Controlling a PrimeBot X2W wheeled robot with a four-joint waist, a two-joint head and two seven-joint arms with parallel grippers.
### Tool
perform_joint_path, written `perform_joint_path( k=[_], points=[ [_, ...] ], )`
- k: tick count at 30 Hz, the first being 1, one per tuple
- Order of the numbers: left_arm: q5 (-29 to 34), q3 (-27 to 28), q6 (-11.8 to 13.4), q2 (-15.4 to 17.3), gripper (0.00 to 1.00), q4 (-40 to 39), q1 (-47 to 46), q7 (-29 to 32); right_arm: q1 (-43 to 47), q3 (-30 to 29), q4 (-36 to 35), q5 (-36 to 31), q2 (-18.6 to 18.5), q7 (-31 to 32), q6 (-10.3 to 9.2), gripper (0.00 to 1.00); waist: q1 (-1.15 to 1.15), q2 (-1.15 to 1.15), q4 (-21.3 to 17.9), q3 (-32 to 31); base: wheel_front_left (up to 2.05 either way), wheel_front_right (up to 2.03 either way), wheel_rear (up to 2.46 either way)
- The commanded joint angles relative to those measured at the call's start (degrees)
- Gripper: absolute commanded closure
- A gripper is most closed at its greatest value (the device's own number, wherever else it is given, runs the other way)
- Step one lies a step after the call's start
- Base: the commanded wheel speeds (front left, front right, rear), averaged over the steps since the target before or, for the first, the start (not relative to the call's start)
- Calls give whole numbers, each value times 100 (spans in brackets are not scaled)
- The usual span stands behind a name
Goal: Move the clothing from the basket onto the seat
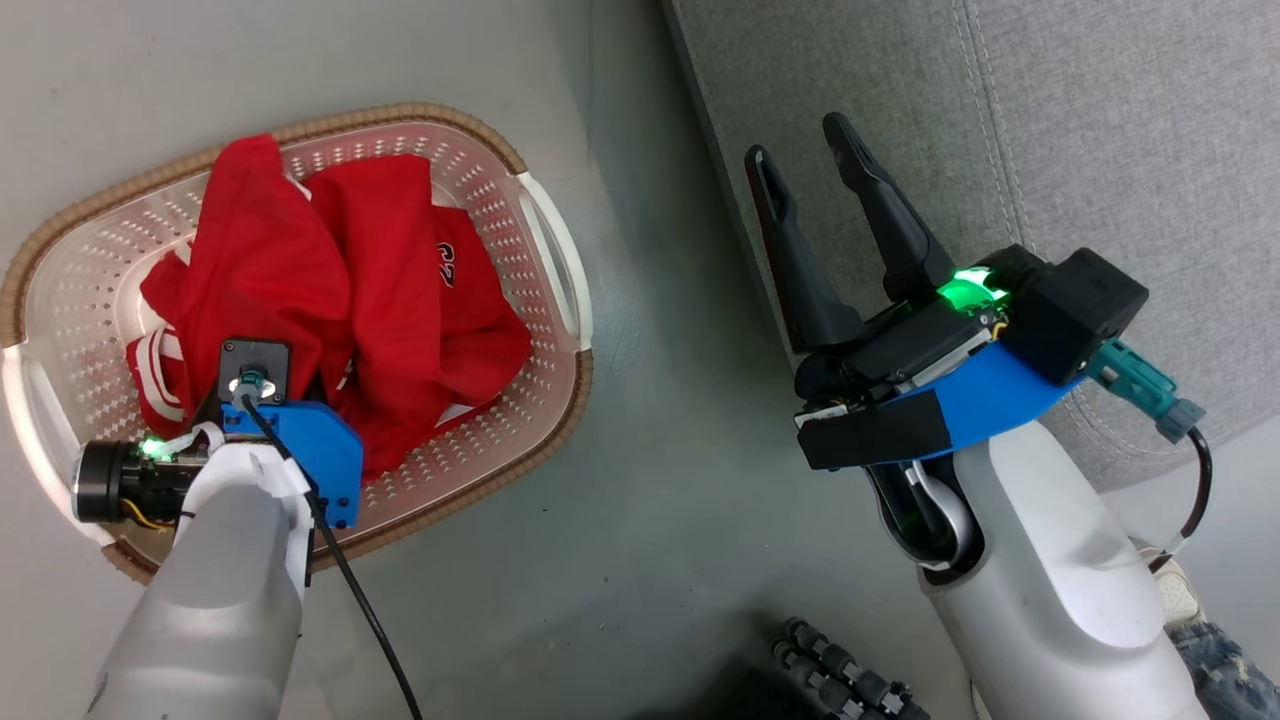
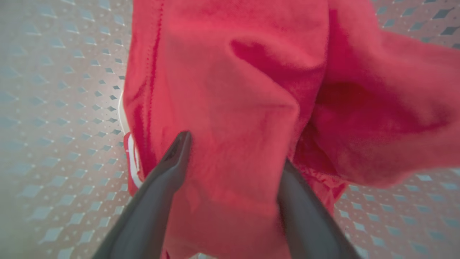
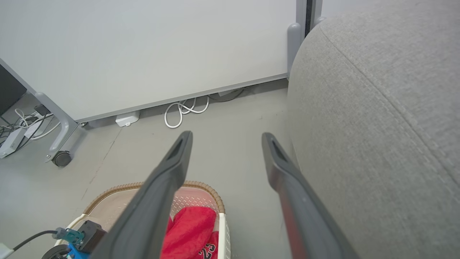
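Clothing (image 1: pixel 340 290) heaped red in the basket (image 1: pixel 555 260), none on the seat (image 1: pixel 1100 120); basket on the floor (image 1: pixel 650 520) just beside the seat. Left gripper (image 2: pixel 235 149) down in the heap, jaws spread astride a fold, nothing clenched; right gripper (image 1: pixel 796 138) aloft by the seat edge, jaws released, empty. Step, as I judge: the pick; next calls for closing on the fold, then lifting clear of the rim.

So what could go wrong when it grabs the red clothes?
The left pincer is open around just one fold of the clothes, so it might lift only a thin bit that slips out. The clothes are bunched together in the basket, so extra ones may drag along and drop on the floor before reaching the sofa.
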Motion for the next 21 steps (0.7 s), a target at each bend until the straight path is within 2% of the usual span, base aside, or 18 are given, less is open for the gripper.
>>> perform_joint_path(
  k=[1, 2, 3, 4, 21],
  points=[
    [14, -21, 44, 65, 5, 71, -82, 52, -33, 13, -17, 41, -10, -32, 3, 0, -1, 0, -10, -3, 0, 0, 0],
    [11, -35, 49, 69, 54, 113, -80, 87, -24, 19, -13, 56, -10, -32, 3, 0, -1, 0, -18, -4, 0, 0, 0],
    [3, -43, 54, 72, 86, 152, -88, 116, -18, 27, -8, 68, -10, -32, 3, 0, -1, 0, -25, -7, 0, 0, 0],
    [3, -57, 53, 75, 100, 192, -94, 153, -11, 33, -6, 69, -10, -32, 3, 0, -1, 0, -32, -11, 0, 0, 0],
    [-173, -136, -128, 44, 100, 394, -163, -8, -8, 16, 57, 66, -10, -32, 3, 0, -1, 0, -11, -94, 0, 0, 0]
  ],
)
